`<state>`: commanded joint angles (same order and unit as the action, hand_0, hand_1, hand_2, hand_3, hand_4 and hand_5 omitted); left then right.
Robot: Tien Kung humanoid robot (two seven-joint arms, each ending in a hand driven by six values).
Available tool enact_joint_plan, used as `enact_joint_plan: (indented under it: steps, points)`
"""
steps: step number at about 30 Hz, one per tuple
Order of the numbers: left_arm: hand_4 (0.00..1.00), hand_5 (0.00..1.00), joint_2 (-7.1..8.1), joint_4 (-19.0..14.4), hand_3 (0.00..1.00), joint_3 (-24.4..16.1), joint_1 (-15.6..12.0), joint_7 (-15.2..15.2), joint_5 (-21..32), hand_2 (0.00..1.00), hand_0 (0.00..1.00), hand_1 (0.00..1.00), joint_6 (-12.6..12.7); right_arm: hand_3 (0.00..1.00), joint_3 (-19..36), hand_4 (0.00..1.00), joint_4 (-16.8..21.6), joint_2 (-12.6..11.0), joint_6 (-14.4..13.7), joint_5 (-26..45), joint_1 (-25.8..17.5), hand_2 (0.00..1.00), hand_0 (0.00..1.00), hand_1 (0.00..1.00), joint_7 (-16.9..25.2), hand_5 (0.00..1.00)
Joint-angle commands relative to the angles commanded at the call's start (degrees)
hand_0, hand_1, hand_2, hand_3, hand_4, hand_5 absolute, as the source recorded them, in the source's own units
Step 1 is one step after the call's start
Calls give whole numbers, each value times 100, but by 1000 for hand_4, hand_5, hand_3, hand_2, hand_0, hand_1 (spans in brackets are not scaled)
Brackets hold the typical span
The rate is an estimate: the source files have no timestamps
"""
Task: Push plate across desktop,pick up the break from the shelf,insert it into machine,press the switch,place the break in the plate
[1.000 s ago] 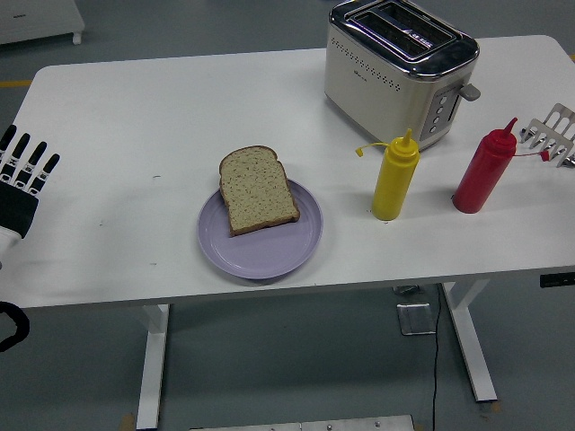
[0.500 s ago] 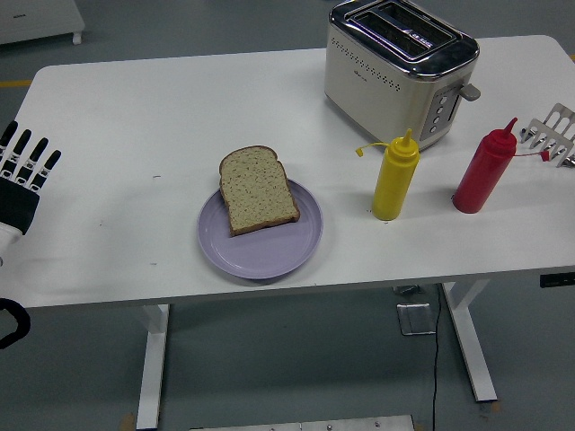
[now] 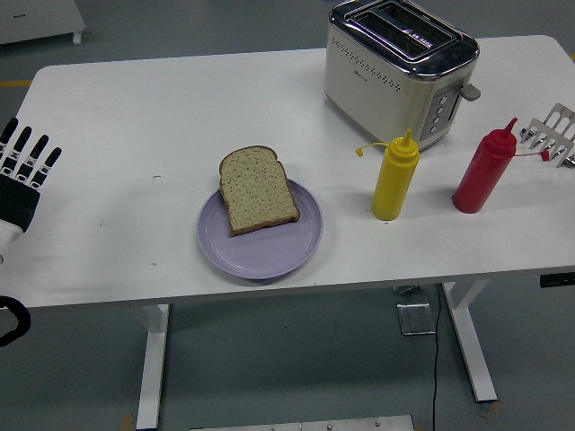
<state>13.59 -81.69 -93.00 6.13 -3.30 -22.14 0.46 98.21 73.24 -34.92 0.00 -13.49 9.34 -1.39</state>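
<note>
A slice of brown bread [image 3: 258, 189] lies flat on a lilac plate [image 3: 269, 250] near the table's front edge, left of centre. The silver toaster [image 3: 399, 68] stands at the back right with its two top slots showing nothing inside and its lever [image 3: 469, 91] on the right side. A metal rack [image 3: 552, 133] sits at the right edge. My left hand [image 3: 22, 171] hovers at the far left edge, fingers straight and spread, holding nothing, well apart from the plate. My right hand is out of view.
A yellow squeeze bottle [image 3: 394, 176] and a red squeeze bottle [image 3: 485, 168] stand upright in front of the toaster, between plate and rack. A white cabinet [image 3: 40, 20] stands on the floor at the top left.
My left hand has barely moved. The bread, plate, toaster and bottles have not moved.
</note>
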Motion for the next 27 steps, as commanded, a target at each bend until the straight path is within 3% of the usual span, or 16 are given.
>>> enact_joint_plan:
  steps: [27]
  points:
    - [608,998,10,16,793,-21,59,2,16,944,811,867,16,794,-88,386,-43,53,28,30,91,795,869,814,-32,510]
